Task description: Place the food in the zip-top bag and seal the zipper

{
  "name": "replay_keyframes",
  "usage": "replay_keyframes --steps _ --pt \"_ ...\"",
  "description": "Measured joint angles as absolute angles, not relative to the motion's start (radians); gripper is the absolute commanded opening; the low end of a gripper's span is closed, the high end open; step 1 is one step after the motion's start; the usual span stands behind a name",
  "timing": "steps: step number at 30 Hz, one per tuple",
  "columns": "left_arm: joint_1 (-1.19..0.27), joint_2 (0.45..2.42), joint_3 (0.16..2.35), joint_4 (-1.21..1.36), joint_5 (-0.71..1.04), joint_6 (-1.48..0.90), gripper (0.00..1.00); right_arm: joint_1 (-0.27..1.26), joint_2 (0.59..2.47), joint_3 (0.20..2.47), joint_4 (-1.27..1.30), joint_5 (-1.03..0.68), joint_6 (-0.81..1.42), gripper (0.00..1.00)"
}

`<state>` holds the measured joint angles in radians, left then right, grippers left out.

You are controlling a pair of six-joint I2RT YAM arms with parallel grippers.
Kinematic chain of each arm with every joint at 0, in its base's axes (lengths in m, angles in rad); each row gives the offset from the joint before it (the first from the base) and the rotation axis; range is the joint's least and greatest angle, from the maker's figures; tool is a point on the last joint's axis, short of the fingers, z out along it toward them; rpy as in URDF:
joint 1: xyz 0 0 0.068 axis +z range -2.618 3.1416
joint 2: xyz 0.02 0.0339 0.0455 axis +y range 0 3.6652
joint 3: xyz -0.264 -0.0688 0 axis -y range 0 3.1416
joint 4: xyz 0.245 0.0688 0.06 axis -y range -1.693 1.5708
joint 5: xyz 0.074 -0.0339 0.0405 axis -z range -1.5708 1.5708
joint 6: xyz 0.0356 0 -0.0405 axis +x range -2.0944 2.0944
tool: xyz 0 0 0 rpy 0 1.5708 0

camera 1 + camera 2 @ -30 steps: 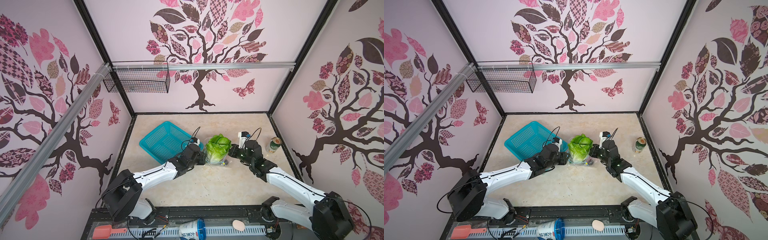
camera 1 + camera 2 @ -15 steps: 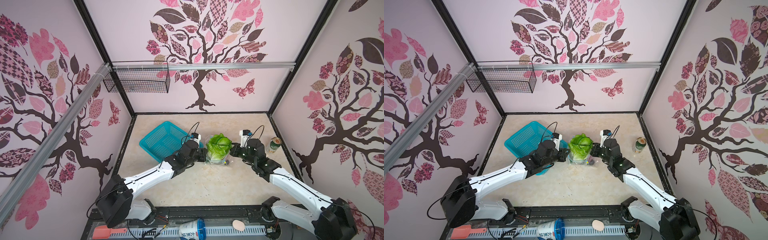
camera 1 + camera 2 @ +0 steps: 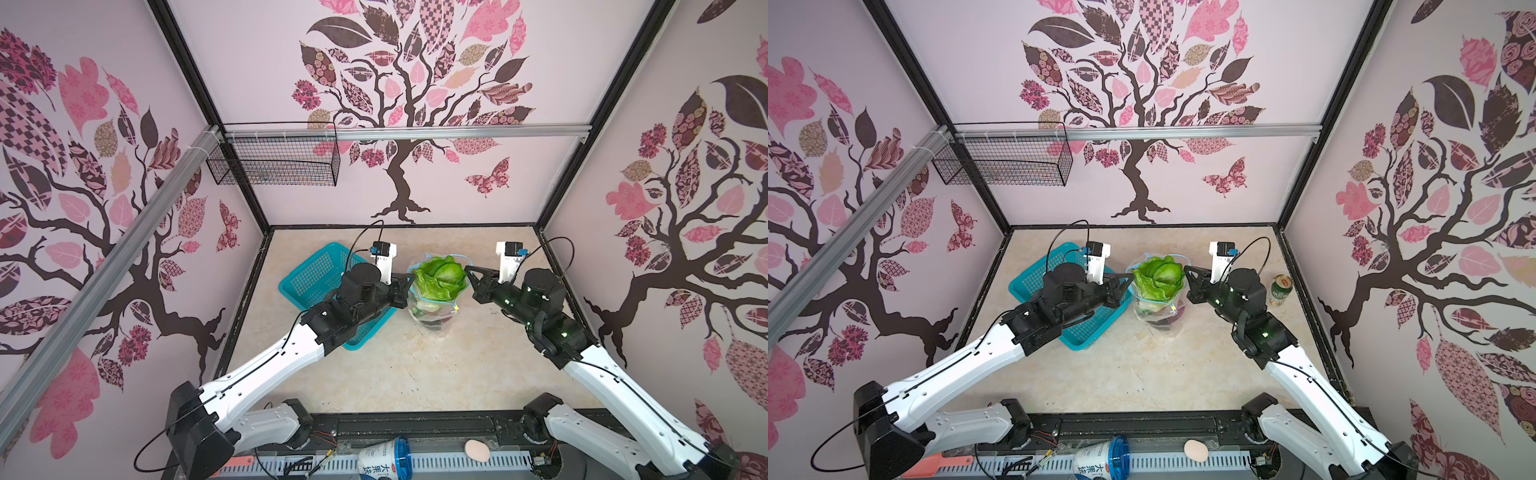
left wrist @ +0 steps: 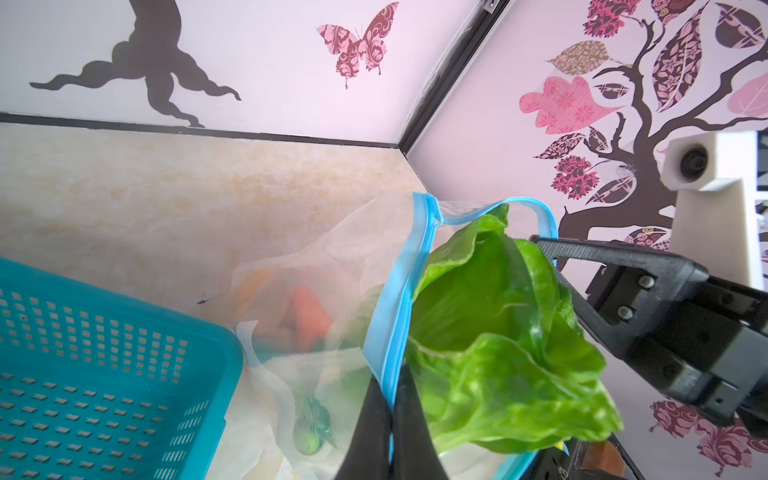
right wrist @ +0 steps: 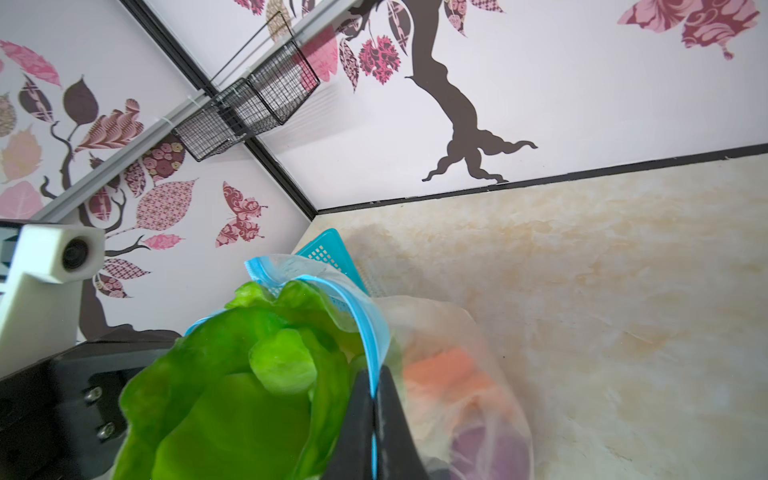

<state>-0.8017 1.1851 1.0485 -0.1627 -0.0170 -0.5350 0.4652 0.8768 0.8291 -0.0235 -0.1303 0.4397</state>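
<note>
- Zip-top bag (image 3: 432, 316) stands on the table (image 3: 395, 374) in both top views, with lettuce (image 3: 440, 278) sticking out of its open mouth.
- Left wrist: left gripper (image 4: 392, 374) jaws are clamped on the blue zipper (image 4: 402, 282) edge; orange food (image 4: 309, 316) lies inside.
- Right wrist: right gripper (image 5: 375, 382) pinches the opposite edge; sealing remains.

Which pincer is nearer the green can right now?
Right. The right pincer pinches the bag rim on the side toward the can, which stands beyond its wrist near the wall. The left pincer pinches the opposite rim, across the lettuce, farther off.
</note>
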Motion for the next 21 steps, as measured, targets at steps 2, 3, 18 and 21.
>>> replay_keyframes --steps 2,3,18,21 --pt "-0.801 1.19 1.048 -0.165 -0.023 -0.53 0.0 0.465 0.888 0.838 -0.035 -0.134 0.426 0.0" --pt "-0.801 1.196 1.048 -0.166 -0.024 -0.529 0.0 0.465 0.9 0.846 -0.042 -0.134 0.419 0.0" --pt "-0.8 1.246 1.072 -0.213 -0.027 -0.498 0.0 0.465 1.021 0.934 -0.111 -0.184 0.376 0.0" --pt "-0.8 1.212 1.073 -0.213 -0.029 -0.497 0.0 0.465 1.021 0.984 -0.104 -0.229 0.375 0.0"
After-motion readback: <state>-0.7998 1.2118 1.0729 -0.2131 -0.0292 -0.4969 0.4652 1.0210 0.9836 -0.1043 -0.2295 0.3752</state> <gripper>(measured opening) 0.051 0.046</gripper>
